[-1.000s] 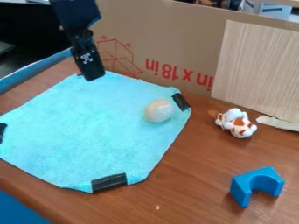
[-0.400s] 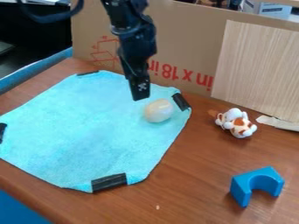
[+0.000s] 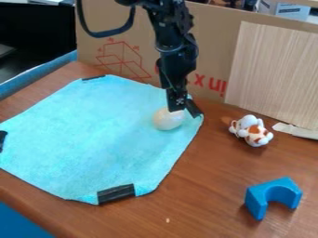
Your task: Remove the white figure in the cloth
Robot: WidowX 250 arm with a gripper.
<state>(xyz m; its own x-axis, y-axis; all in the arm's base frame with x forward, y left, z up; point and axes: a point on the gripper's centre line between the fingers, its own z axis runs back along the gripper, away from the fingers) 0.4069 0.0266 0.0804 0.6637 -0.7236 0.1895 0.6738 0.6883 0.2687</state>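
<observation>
The black gripper hangs down from the top of the view, its tip at the upper edge of the white figure and partly in front of it. That white figure, a smooth egg-like shape, rests on the cloth near its right corner. The light blue cloth lies spread on the table, with black tape at its corners. Whether the gripper touches the figure, I cannot tell.
Right of the cloth lies a white and orange plush toy. A blue arch block sits at the lower right. Behind the wooden table stand a cardboard panel and a light wood board.
From the cloth's upper left, the gripper has moved right and somewhat lower, over to the white figure. The figure and cloth have stayed in place.
</observation>
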